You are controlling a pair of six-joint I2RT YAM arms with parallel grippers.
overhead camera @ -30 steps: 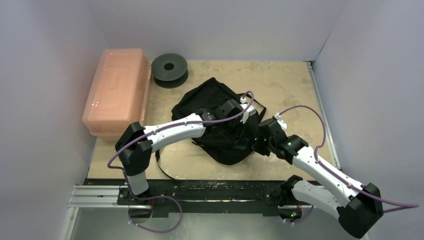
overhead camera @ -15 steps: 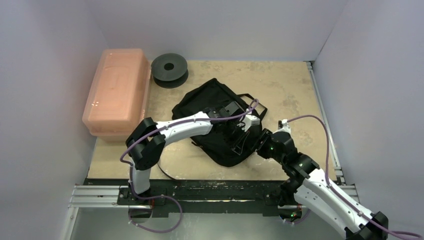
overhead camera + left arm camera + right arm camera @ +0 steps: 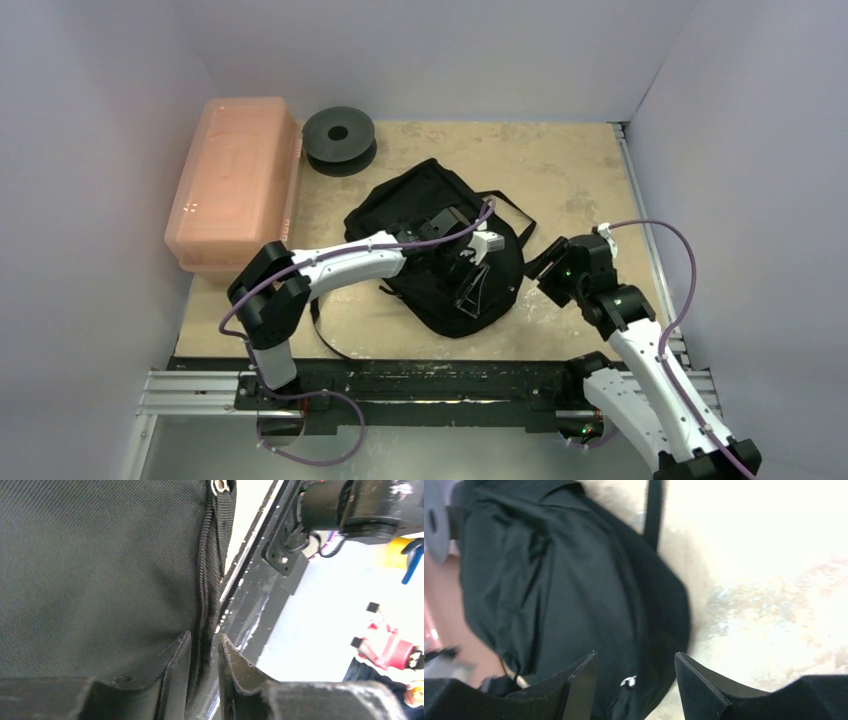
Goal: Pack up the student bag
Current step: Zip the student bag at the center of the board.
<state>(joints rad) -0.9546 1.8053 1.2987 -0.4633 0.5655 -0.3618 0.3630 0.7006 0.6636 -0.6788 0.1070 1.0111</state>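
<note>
Let go with the right fingers [image 3: 579, 690], now spread wide and drawn back beside the soft black fabric backpack [image 3: 420, 205] on the desk [image 3: 580, 170]. Easing the left fingers [image 3: 235, 672] too, barely parted about its zip seam [image 3: 202, 580]; cannot tell whether gripping. Regrasp likely before packing.

From overhead the left arm [image 3: 345, 260] lay across the student bag [image 3: 405, 200] and hid its middle, and the left tool [image 3: 205, 636] was lost against the black cloth. Up close, the zip seam ran into the slit between its fingers [image 3: 175, 670], but whether they nipped it I couldn't tell. The right arm [image 3: 650, 360] was cut off at the elbow by the overhead view's bottom edge. Behind the left tool, something pink [image 3: 390, 650] was only a blur.
</note>
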